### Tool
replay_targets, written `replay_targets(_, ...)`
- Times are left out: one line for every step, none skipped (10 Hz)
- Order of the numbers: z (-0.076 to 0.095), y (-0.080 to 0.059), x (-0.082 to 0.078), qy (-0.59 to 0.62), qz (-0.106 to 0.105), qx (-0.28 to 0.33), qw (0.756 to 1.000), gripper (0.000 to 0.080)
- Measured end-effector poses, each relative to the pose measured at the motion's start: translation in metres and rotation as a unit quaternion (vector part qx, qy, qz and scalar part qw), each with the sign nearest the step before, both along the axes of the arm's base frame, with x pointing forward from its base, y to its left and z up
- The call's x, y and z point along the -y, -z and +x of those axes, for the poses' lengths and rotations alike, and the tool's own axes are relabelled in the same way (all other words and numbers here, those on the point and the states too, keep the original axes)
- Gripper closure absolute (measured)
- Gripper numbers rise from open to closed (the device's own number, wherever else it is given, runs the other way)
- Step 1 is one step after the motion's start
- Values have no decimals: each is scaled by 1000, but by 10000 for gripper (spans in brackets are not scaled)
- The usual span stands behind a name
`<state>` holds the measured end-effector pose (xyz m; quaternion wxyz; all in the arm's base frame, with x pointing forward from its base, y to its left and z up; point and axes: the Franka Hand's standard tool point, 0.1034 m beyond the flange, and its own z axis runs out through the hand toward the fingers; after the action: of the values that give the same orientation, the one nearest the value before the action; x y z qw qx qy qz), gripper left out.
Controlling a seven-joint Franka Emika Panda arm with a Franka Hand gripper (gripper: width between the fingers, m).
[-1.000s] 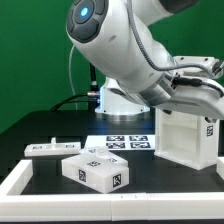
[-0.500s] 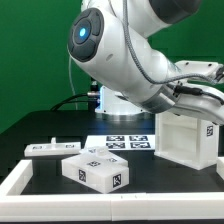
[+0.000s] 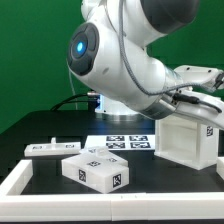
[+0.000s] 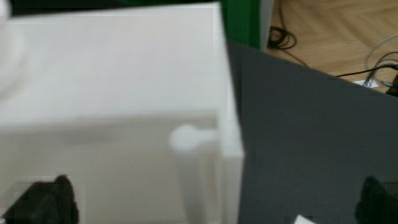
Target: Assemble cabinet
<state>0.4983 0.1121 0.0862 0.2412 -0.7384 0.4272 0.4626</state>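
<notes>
The cabinet body (image 3: pixel 186 140), upright, is located right in front of the tilted gripper (image 4: pixel 214 205), whose jaws are spread wide, one panel edge being framed between them.

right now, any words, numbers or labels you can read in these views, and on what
No words or numbers can be read in either view.
Square black-and-white tags, patterns rather than text, stand on the marker board, the block, the flat piece and the cabinet body.
The wrist view is blurred and shows no print.
</notes>
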Motion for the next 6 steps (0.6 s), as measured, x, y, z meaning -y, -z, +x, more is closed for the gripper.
replay_targets(0,1,1,-2,-2,1,1000,2)
replay_targets(0,1,1,-1,-2,1,1000,2)
replay_targets(-1,2,1,-1,-1,0,1000,2)
replay_targets(-4,5,1,7,3,-5,1000,2)
replay_targets(-8,9,-3,14,6,-12,1000,2)
replay_targets(-15,13,-8,14,7,-18,1000,2)
